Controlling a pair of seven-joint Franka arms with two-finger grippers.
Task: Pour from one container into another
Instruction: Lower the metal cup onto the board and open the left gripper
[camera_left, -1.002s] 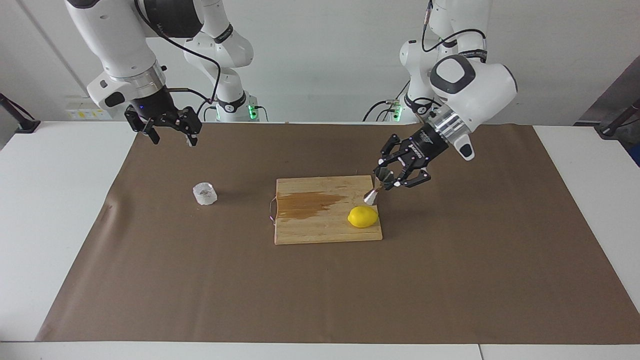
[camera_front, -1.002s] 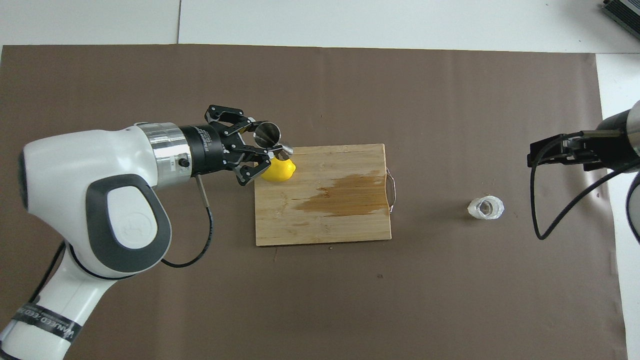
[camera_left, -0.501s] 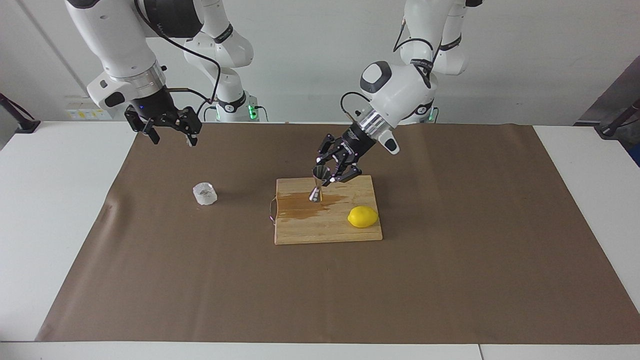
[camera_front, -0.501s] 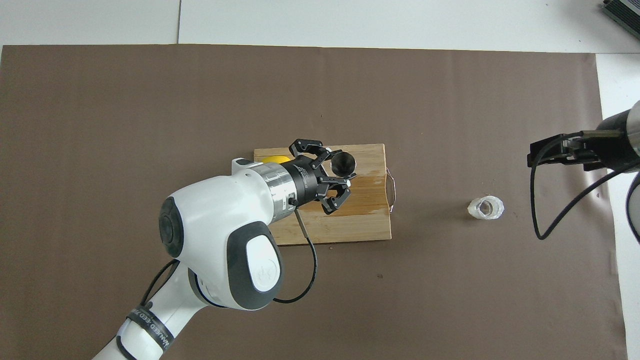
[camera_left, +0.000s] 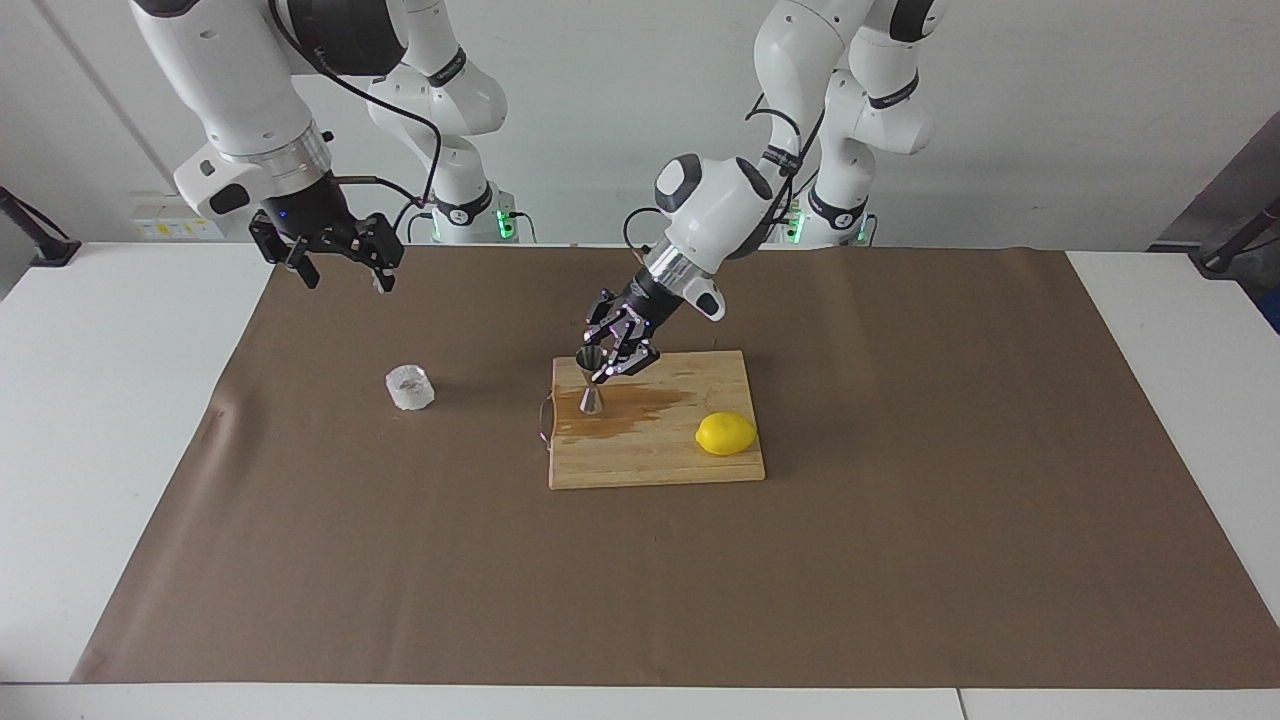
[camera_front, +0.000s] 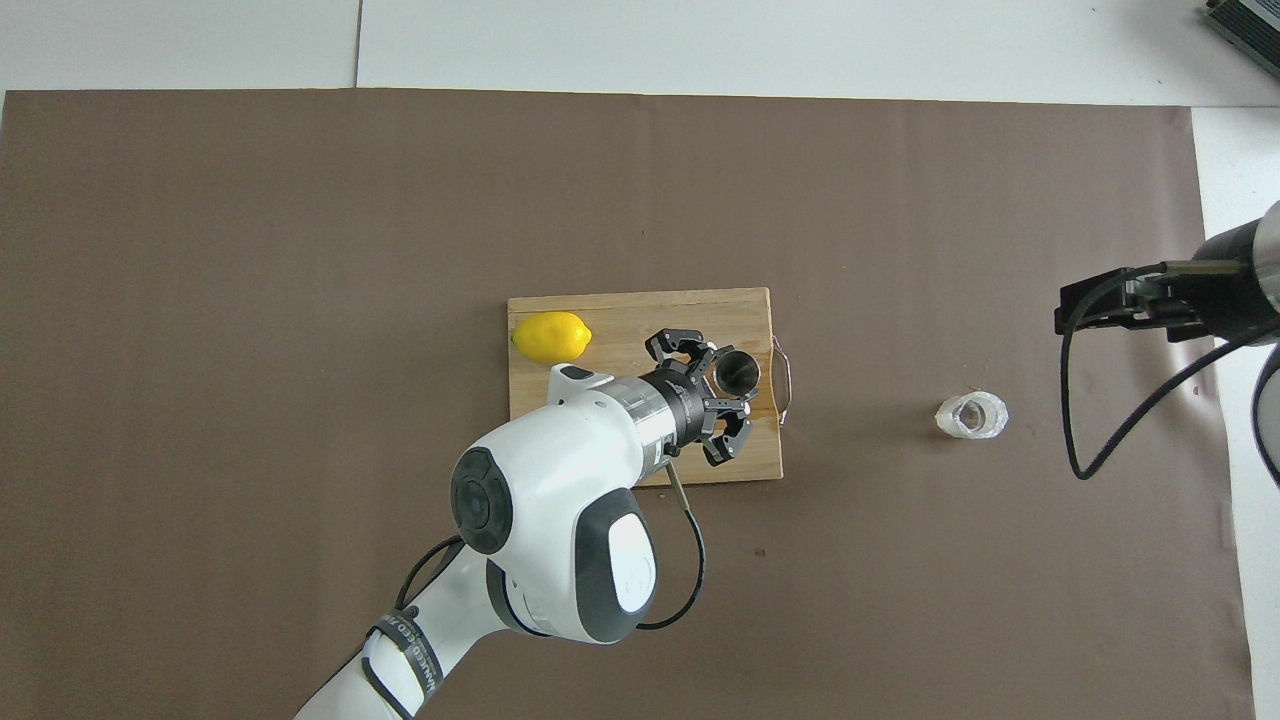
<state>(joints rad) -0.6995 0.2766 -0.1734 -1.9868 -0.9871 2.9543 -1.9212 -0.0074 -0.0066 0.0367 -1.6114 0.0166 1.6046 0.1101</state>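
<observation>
The steel jigger (camera_left: 592, 381) stands upright over the wet stain at the handle end of the wooden cutting board (camera_left: 650, 465); whether its foot touches the wood I cannot tell. My left gripper (camera_left: 603, 364) is shut on the jigger's upper cone, also seen from above as left gripper (camera_front: 727, 381) with the jigger (camera_front: 738, 370) mouth up. The clear glass tumbler (camera_left: 410, 388) sits alone on the brown paper toward the right arm's end, tumbler (camera_front: 971, 416). My right gripper (camera_left: 342, 268) waits open in the air over the paper, with nothing between its fingers.
A yellow lemon (camera_left: 726, 434) lies on the board's corner toward the left arm's end, lemon (camera_front: 551, 336). A wire handle (camera_front: 788, 380) sticks out of the board toward the tumbler. Brown paper (camera_left: 900, 560) covers the white table.
My left gripper has carried the jigger from beside the lemon along the board to its handle end, turning it from tilted to upright. The right arm and the tumbler have not moved.
</observation>
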